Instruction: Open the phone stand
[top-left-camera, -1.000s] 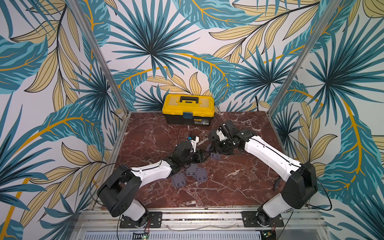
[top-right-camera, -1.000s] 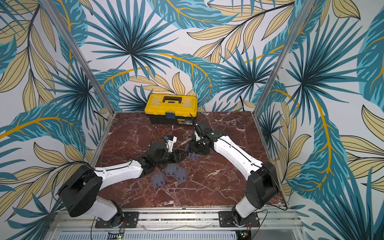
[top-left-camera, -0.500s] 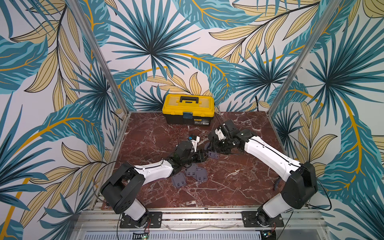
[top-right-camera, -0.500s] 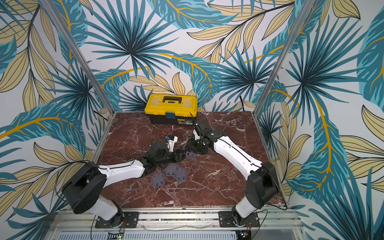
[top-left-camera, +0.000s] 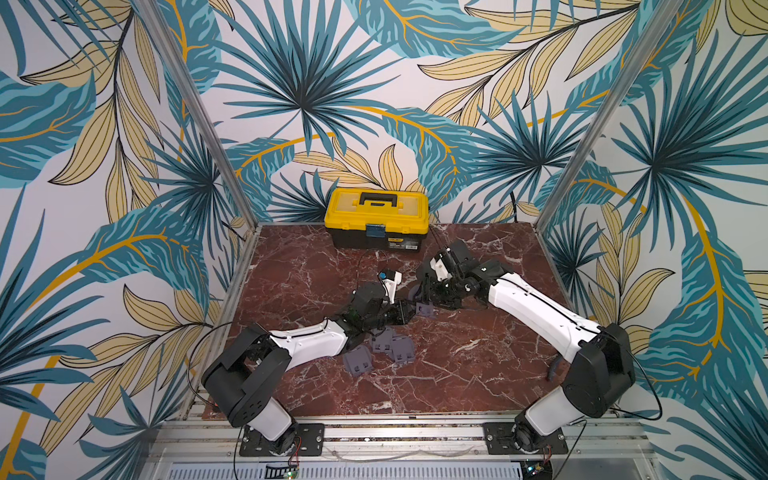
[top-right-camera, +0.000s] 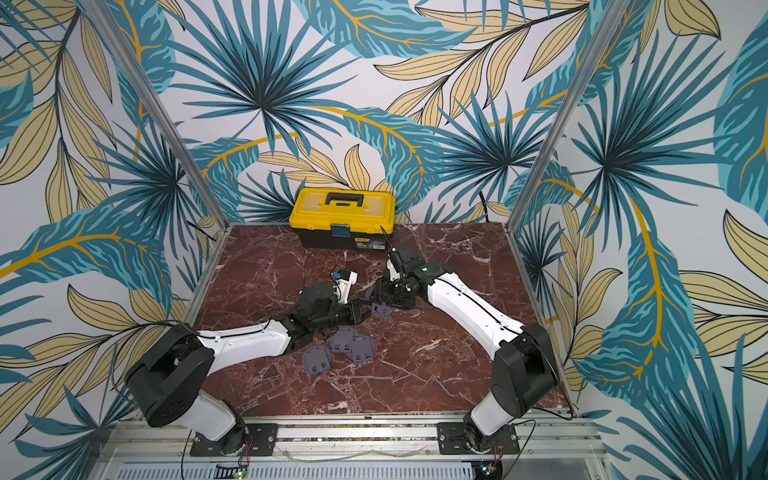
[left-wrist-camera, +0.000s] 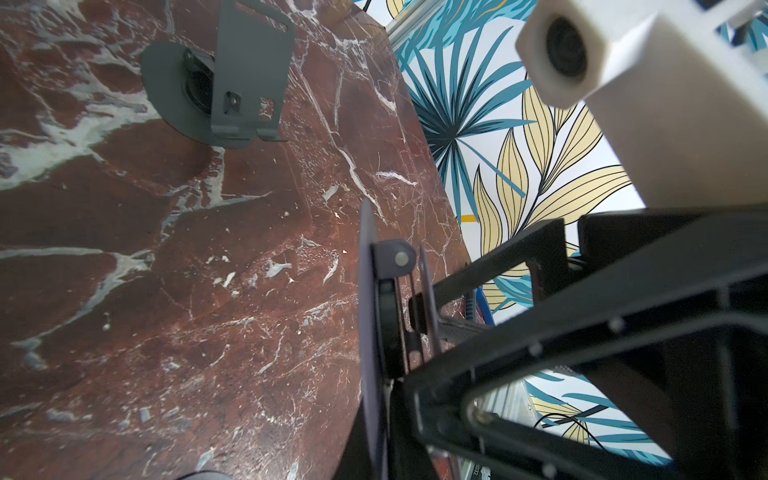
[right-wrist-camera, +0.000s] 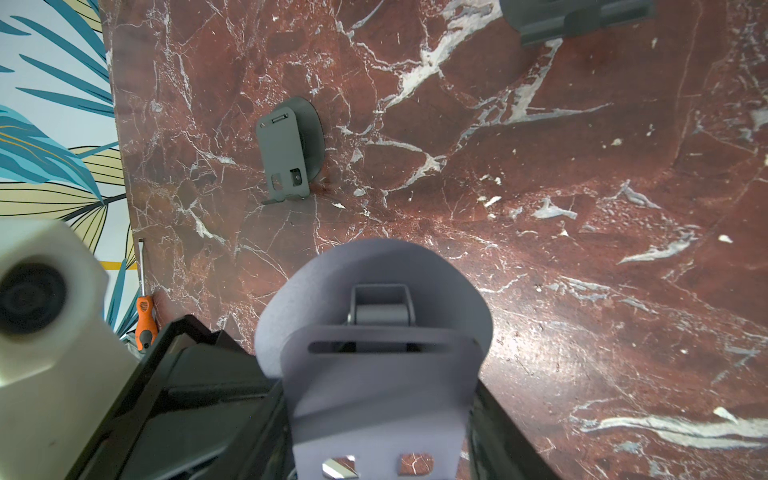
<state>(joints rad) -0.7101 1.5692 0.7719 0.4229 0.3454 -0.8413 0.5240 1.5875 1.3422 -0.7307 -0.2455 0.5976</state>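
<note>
Stand (top-left-camera: 424, 309) was out in the middle of the table (top-left-camera: 478, 374); right gripper (top-left-camera: 430, 293) clamped on it, left gripper (top-left-camera: 405, 312) pinched shut on its thin plate. Spare stands (top-left-camera: 401, 349) lay nearby.

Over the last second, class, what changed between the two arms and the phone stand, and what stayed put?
The left gripper edged toward the phone stand and closed, apparently onto its edge. The right gripper stayed shut on that stand. The three other stands on the table and the yellow toolbox did not move.
</note>
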